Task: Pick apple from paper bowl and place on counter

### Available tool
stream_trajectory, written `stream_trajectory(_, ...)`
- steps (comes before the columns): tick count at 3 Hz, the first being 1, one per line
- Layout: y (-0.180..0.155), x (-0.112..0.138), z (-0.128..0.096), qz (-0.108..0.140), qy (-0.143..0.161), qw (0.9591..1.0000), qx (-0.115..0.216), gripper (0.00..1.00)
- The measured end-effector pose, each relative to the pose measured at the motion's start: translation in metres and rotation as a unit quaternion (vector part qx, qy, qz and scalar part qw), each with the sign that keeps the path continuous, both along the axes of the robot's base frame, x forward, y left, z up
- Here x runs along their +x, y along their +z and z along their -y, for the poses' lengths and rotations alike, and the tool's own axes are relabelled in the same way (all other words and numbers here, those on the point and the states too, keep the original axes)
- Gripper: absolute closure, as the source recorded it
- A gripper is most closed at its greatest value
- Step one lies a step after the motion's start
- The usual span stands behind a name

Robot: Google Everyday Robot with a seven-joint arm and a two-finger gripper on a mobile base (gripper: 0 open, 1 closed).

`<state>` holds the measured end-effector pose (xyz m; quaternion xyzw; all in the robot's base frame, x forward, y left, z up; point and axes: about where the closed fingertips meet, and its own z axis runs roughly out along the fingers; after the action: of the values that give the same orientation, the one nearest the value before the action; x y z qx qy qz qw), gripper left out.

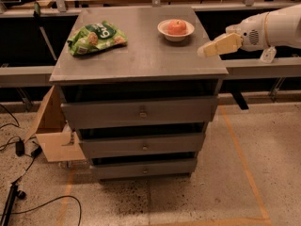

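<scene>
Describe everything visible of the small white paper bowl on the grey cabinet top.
The small, shallow, round white paper bowl looks matte with a thin rim. It sits upright on the flat grey metal counter, near its back right corner, and holds the round red-orange apple, which rises above the rim. The tan gripper hangs to its right, not touching it.

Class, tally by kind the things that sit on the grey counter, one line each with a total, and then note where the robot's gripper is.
apple: 1, in the bowl
paper bowl: 1
green snack bag: 1
Total on the counter: 3
gripper: 1, at the counter's right edge, to the right of the paper bowl and apart from it
</scene>
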<state>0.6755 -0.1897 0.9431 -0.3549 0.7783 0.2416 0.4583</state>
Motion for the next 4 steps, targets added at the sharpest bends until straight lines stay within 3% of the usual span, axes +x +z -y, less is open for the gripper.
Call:
stream_trajectory(1, 0.000, -0.001, -0.001, -0.001, 0.002, 1.0000, -0.001, 0.00)
stream_trajectory(2, 0.003, 0.014, 0.000, 0.015, -0.025, 0.9994, 0.019, 0.00)
stream_trajectory(3, 0.008, 0.037, 0.005, 0.039, -0.088, 0.9942, 0.047, 0.00)
stream_trajectory(4, 0.018, 0.065, 0.015, 0.068, -0.158, 0.9839, 0.051, 0.00)
